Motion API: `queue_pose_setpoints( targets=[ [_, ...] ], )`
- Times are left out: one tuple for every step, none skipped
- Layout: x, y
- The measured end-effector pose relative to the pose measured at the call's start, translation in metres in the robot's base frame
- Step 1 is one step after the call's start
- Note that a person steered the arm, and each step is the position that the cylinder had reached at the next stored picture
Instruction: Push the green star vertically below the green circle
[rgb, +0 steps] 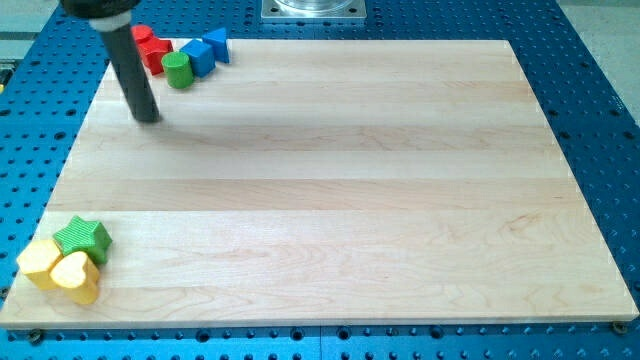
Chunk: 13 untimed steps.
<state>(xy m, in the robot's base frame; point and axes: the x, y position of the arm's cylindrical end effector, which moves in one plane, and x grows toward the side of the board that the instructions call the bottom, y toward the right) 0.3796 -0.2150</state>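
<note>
My tip (147, 117) rests on the board (330, 190) near the view's top left; it is a bare rod holding nothing, just below-left of the green circle (178, 70). Top-left cluster: 2 red blocks (150, 46), 1 green circle, 2 blue blocks (205, 51), packed together. Bottom-left cluster: 1 green star (82, 238) touching 2 yellow blocks (60, 268), one a heart. No containers.

Green star (83, 238), green circle (178, 70), pale wooden board (330, 180)

star (82, 238) — bottom-left | circle (178, 70) — top-left | my tip (147, 116) — below circle
</note>
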Motion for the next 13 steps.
queue_pose_setpoints(
  targets=[
    [0.05, 0.023],
    [0.095, 0.059],
    [0.11, 0.088],
    [0.186, 0.088],
    [0.239, 0.073],
    [0.23, 0.0],
    [0.21, -0.027],
    [0.159, -0.01],
    [0.096, 0.009],
    [0.139, 0.016],
    [0.165, -0.024],
    [0.119, -0.018],
    [0.026, 0.012]
  ],
)
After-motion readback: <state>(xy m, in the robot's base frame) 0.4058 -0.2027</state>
